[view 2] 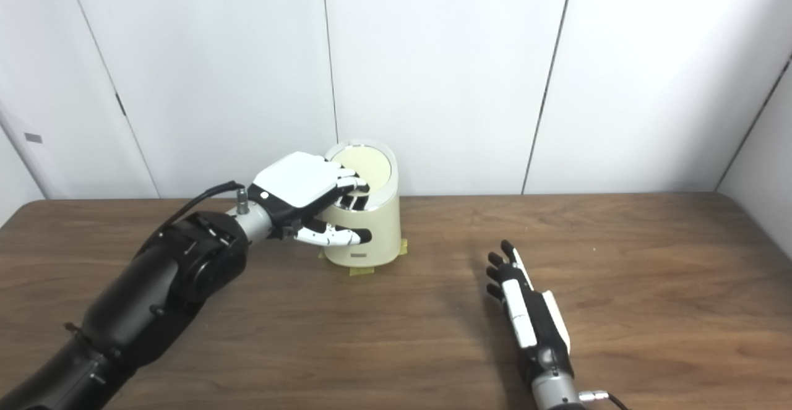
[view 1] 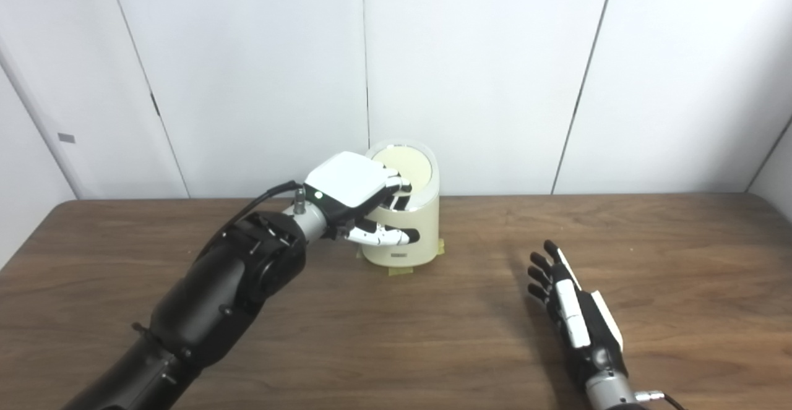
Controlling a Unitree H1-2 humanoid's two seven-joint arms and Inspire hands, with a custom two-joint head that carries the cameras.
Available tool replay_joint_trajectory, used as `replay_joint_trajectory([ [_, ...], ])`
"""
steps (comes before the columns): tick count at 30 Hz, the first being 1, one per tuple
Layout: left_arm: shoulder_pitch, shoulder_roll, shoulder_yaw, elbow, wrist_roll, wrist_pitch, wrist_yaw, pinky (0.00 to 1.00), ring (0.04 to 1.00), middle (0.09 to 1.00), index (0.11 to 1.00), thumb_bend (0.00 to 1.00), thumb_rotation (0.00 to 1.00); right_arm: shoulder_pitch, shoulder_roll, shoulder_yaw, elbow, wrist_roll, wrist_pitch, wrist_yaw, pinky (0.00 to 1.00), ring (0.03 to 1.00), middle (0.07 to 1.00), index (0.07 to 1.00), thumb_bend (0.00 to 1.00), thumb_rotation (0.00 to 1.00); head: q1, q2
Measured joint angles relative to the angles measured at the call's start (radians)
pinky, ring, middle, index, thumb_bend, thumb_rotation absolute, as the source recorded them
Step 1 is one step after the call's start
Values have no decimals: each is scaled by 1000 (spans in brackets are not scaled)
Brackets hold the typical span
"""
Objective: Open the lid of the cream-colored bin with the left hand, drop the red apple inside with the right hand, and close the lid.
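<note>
A brown wooden table (view 1: pixel 433 348) fills the lower half of the frame, with plain white wall panels (view 1: pixel 482 70) behind it; the left arm (view 1: pixel 204 311), black and bulky, comes in from the lower left corner and reaches up toward the centre; the cream bin (view 1: pixel 405 221) stands at the far edge of the table, just left of centre, on yellowish tape tabs; its round lid (view 1: pixel 408 167) looks down and shut, so its contents cannot be seen; the left hand (view 1: pixel 356 196) is at the bin's upper left side, fingers curled against the rim next to the lid and thumb stretched across the front wall; whether it actually grips anything cannot be told; the right hand (view 1: pixel 572 305) lies in the lower right, well apart from the bin, fingers straight and slightly spread, holding nothing; no red apple shows anywhere in either view.

As a judgement, the task is either at its very start, with the lid about to be lifted, or at its end, with the apple already inside and the lid pressed shut; these pictures alone do not settle which.
</note>
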Motion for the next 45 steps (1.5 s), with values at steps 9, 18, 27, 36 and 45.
replay_joint_trajectory([
  [9, -21, -3, -11, 31, 11, -27, 0, 926, 912, 890, 860, 579, 960, 0, 1, 1, -6, -5, 1, -2, 869, 905, 919, 975, 554, 1000, -5, 0],
  [18, 2, 1, 29, -32, -21, -5, -56, 897, 903, 883, 849, 567, 918, -1, 4, 6, -8, -12, 3, -4, 865, 905, 921, 974, 545, 1000, -12, -3],
  [27, 136, 10, 193, -165, -89, -13, 20, 737, 803, 804, 785, 487, 567, -3, 2, 8, -7, -29, 13, -5, 862, 913, 926, 975, 554, 1000, -12, -9],
  [36, 236, -80, 398, -288, -209, 57, 170, 751, 844, 847, 819, 413, 434, -9, 3, 11, -7, -33, 14, -5, 858, 910, 927, 974, 555, 1000, -15, -12],
  [45, 458, -159, 509, -281, -395, 117, 245, 761, 855, 881, 856, 357, 357, -10, 2, 11, -5, -30, 14, -2, 867, 919, 937, 982, 545, 996, -17, -11],
])
